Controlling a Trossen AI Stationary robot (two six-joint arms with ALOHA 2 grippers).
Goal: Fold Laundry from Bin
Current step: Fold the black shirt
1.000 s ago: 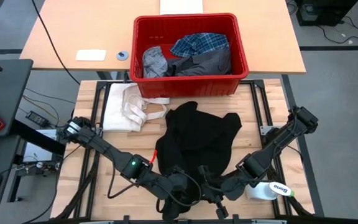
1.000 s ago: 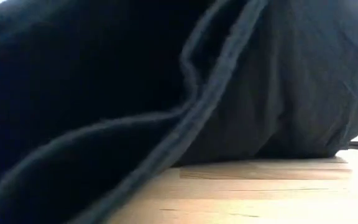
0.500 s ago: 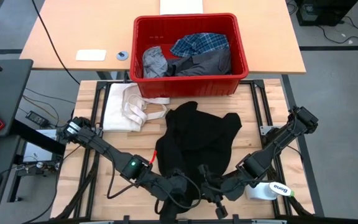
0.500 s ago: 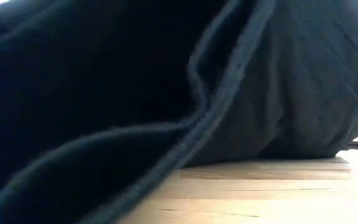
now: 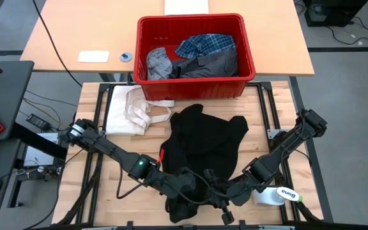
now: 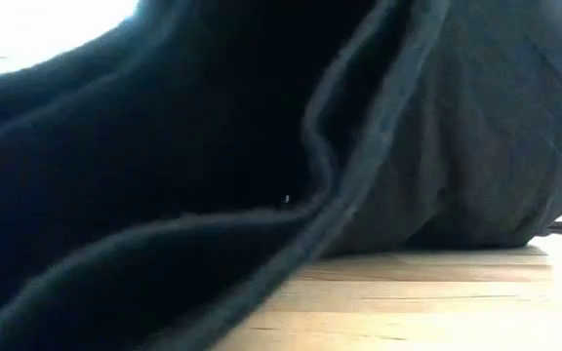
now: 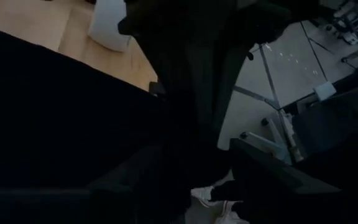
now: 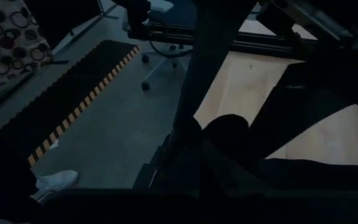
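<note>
Your black garment (image 5: 200,150) lies spread on the wooden table (image 5: 270,112), just in front of the red bin (image 5: 195,56), its near hem raised well above the table. The bin holds the plaid shirt (image 5: 204,44) and two grey garments. Both grippers sit at that hem. Your left gripper (image 5: 185,206) is over the fabric; you cannot tell how wide its fingers stand. Your right gripper (image 5: 224,214) is fully closed at the hem; whether it pinches cloth is hidden.
</note>
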